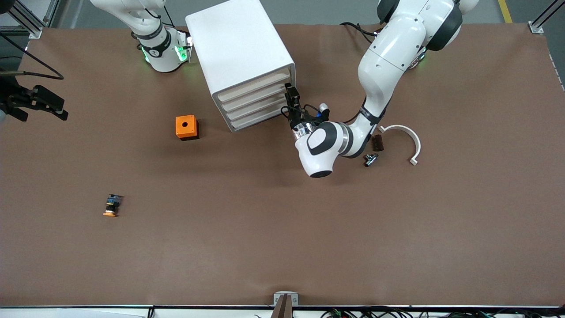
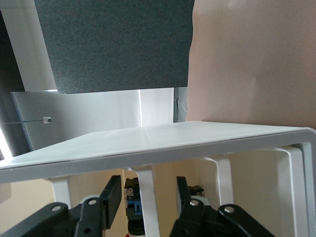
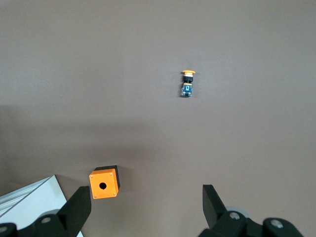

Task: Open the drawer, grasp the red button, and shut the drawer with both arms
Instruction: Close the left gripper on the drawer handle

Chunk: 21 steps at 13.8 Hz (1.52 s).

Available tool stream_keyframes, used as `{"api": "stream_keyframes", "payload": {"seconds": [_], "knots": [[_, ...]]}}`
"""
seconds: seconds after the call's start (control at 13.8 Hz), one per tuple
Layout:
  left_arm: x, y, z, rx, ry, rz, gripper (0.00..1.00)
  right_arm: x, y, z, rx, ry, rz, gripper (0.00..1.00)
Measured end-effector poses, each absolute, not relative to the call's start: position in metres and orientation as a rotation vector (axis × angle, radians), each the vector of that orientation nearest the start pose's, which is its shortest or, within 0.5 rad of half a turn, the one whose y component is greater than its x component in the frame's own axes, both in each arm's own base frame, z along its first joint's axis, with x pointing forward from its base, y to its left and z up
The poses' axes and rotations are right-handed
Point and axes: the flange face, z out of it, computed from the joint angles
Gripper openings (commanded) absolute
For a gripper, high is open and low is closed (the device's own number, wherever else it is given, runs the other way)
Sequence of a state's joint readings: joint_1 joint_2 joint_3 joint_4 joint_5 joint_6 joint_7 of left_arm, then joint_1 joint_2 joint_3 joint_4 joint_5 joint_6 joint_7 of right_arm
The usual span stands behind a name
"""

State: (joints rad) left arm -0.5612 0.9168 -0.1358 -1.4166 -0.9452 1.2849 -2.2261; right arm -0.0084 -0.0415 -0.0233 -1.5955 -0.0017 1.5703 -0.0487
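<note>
1. White plastic cabinet (image 1: 238, 44) sits at 12 o'clock in the front view. Its four stacked drawer fronts (image 1: 254, 104) face about 5 o'clock, and all look shut.
2. The left gripper (image 1: 291, 102) is at the 3 o'clock end of those fronts. In the left wrist view its fingers (image 2: 112, 195) sit half closed on either side of a thin white upright bar (image 2: 146, 197), with a gap on each side and nothing gripped. I cannot tell which drawer it belongs to.
3. The button (image 2: 132, 205) seems to be the small black and blue part showing just past that bar, probably inside the cabinet. Its red cap is barely visible.
4. The right gripper (image 3: 145, 197) waits wide open and empty, high over the right arm's end of the table.
5. Handling, as a judgement:
   - The drawer looks light and stiff. Pinch the bar and pull straight out, because the cabinet may slide.
   - The button looks small, hard and light. Grip it across the black body, since the rounded cap may slip.
</note>
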Motion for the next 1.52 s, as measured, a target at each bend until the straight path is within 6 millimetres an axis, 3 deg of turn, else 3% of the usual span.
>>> {"api": "stream_keyframes", "payload": {"seconds": [0.65,1.23,1.52], "knots": [[0.436,-0.474,0.175,-1.142,-1.550,1.463,0.52,0.541,-0.018,0.635,-3.143,-0.027,-0.017,1.00],[0.421,-0.489,0.167,-1.106,-1.536,1.455,0.51,0.540,-0.018,0.634,-3.142,-0.026,-0.006,1.00],[0.415,-0.495,0.167,-1.113,-1.527,1.448,0.38,0.540,-0.018,0.634,-3.142,-0.026,-0.006,1.00]]}}
